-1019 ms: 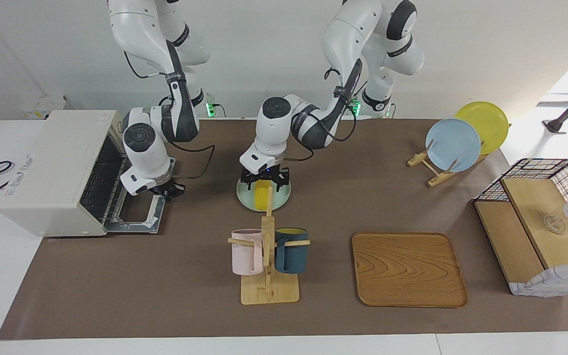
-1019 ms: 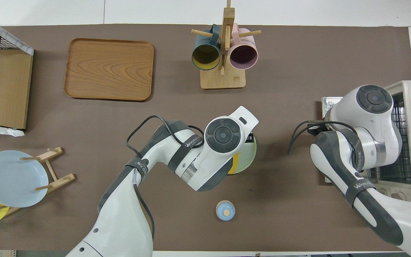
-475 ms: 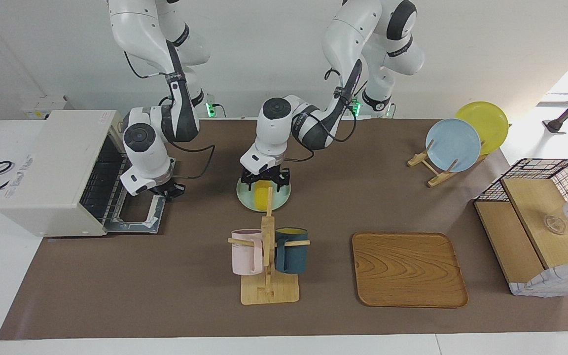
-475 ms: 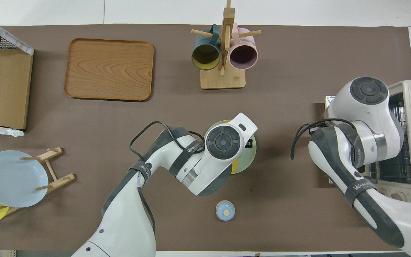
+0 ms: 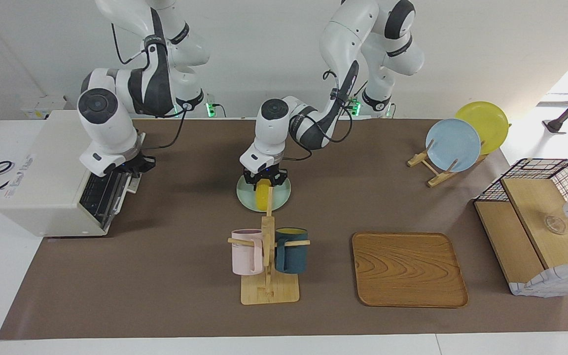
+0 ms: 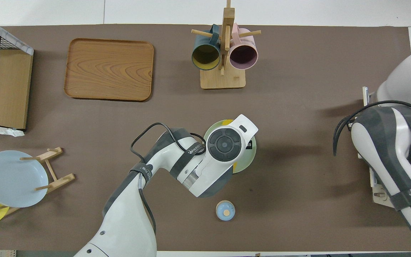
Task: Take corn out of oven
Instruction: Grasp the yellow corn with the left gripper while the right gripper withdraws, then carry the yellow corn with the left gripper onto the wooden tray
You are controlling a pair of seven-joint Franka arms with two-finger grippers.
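On the pale green plate (image 5: 244, 198), outside the oven (image 5: 50, 170): the corn (image 5: 263, 197) in the left tool (image 5: 263, 181)

At the right arm's end of the table (image 5: 165, 276) stands the off-white oven. Its door (image 5: 111, 197) is tilted up, almost shut, and only a narrow gap shows the wire rack inside. The right tool (image 5: 133, 167) is at the upper edge of this door with its fingertips together. I cannot tell if it grips the handle or only touches it.

Near the middle of the table, the pale green plate lies flat, and the yellow corn lies on it, outside the oven and well apart from it. The left tool is down on the plate, clamped around the middle of the corn. In the overhead view the left arm covers most of the plate, and only the two yellow ends of the corn (image 6: 235, 166) show, one on each side of the arm. A small round blue thing (image 6: 225, 210) sits on the table nearer to the robots than the plate.

Farther from the robots than the plate stands a wooden mug rack (image 5: 267, 288). It carries a pink mug (image 5: 246, 251) and a dark blue mug (image 5: 291, 250), one at each side of the post.

Toward the left arm's end lies a wooden tray (image 5: 408, 268), flat and apart from the rack. Nearer to the robots than the tray, a blue plate (image 5: 453, 144) and a yellow plate (image 5: 486, 123) stand upright in a wooden holder. At the table's end is a wire-and-wood basket box (image 5: 535, 222).
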